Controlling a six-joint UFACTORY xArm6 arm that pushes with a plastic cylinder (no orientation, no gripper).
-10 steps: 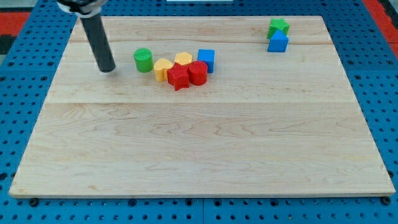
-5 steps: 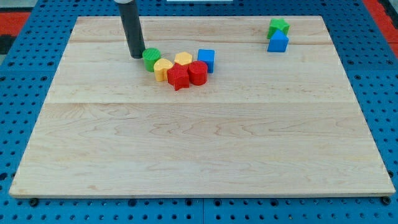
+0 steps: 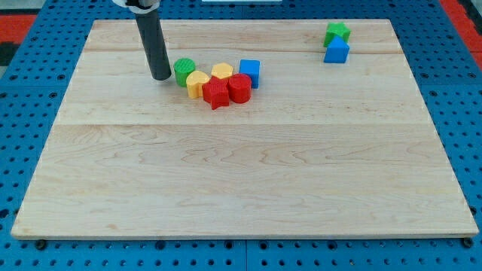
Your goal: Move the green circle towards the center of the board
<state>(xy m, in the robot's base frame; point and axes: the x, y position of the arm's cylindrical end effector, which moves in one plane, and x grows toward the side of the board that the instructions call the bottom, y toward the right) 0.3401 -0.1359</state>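
Resting on the wooden board (image 3: 241, 181), my tip (image 3: 160, 77) sits just left of the green circle (image 3: 184, 70), a bare rod with no jaws to spread or pinch. Green circle at the left end of a cluster: two yellow blocks (image 3: 197, 83) (image 3: 221, 71), red star (image 3: 215, 93), red cylinder (image 3: 239, 87), blue cube (image 3: 249, 72). Farther off, upper right: green star (image 3: 337, 31) touching blue block (image 3: 336, 50).

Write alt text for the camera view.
My tip sits just left of the green circle, which touches a cluster of yellow, red and blue blocks on a wooden board; two more blocks sit top right.
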